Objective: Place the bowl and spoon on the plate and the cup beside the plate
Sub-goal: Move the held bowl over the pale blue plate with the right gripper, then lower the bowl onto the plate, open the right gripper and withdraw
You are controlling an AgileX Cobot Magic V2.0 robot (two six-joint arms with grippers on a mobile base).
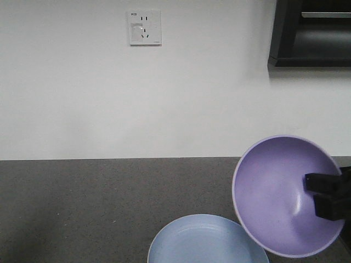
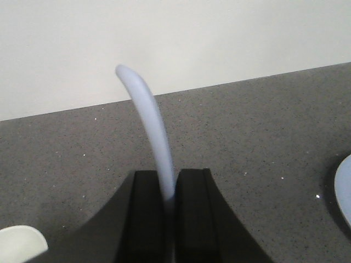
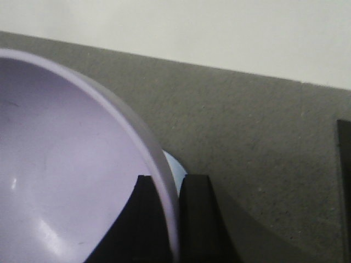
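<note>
We count one bowl [image 1: 274,192], tilted, rim clamped by right gripper [image 3: 174,189], near one plate [image 1: 205,241]; one spoon [image 2: 148,115] pinched in left gripper [image 2: 170,181]; one cup [image 2: 19,241] nearby.

The left gripper [image 2: 170,176] is showing two matte black fingers [image 2: 149,219], flat-topped blocks with straight inner edges and outer sides flaring wider toward the bottom of its wrist view. The right gripper [image 3: 167,181] is looking much the same in its own wrist view, with two black fingers [image 3: 196,219] carrying a slightly raised lip along the top. From the front it is appearing as two boxy black blocks with squared corners
</note>
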